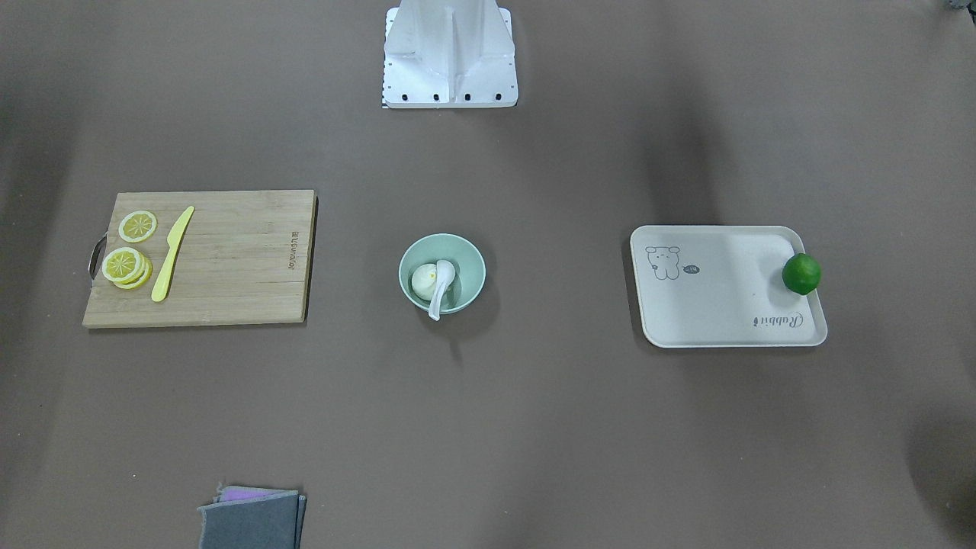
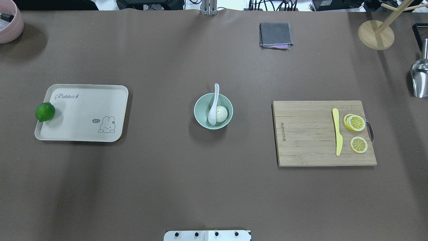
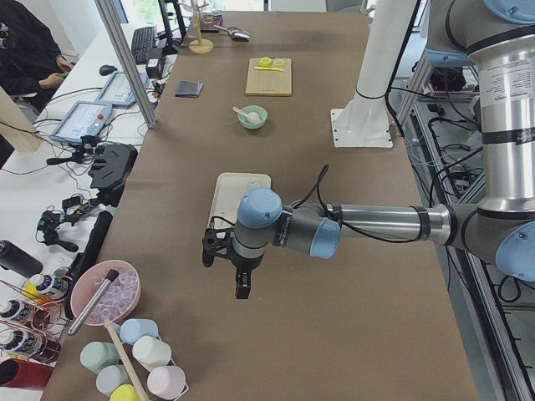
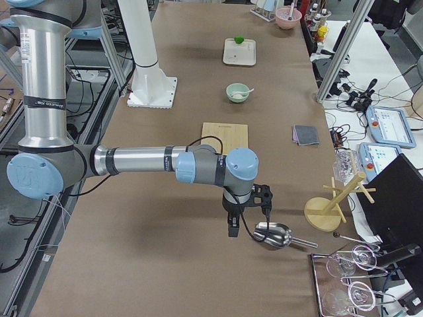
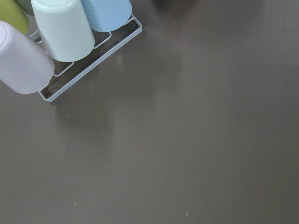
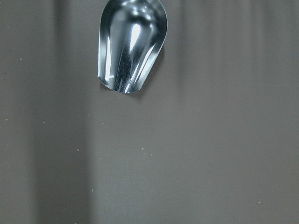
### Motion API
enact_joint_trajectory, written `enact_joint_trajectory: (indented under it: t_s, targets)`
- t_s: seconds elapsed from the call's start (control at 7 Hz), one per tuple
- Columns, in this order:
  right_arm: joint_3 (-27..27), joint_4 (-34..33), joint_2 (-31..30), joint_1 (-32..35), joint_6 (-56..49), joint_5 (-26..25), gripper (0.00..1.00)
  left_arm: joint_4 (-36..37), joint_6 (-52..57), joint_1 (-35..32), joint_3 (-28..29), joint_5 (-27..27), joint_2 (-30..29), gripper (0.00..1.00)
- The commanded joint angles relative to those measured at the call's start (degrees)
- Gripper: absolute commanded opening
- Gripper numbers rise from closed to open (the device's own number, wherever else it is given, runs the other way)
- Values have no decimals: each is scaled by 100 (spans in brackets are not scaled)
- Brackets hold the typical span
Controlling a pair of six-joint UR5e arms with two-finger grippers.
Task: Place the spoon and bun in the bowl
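Lodged in the round pale mint-green bowl (image 2: 197, 113): small pleated white steamed bun (image 2: 222, 114) beside glossy white soup spoon (image 2: 212, 112), handle propped over the rim, so probably done. Parked far off on opposite sides, clear of it: left gripper (image 3: 241, 291), right gripper (image 4: 233, 230); both open.

Wooden cutting board (image 2: 307, 134) carries a flat yellow knife (image 2: 337, 135), with lemon slices (image 2: 356, 123) just beside it at the handle end. Beige tray (image 2: 83, 113) has a green lime (image 2: 45, 111) at one short edge. Folded grey cloth (image 2: 276, 34) lies well apart. Metal scoop (image 6: 131, 44) lies near a wooden stand (image 2: 376, 34).
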Motion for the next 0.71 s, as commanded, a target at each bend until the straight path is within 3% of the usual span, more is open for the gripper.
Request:
enact_joint_trajectory:
  t_s: [0.0,0.57]
  targets:
    - [22,13,0,-13,37,59,100,316,-159,12,-274,-10,-24,98]
    - [14,5,-9,-13,54,103,100,299,-159,12,-248,-10,-33,98]
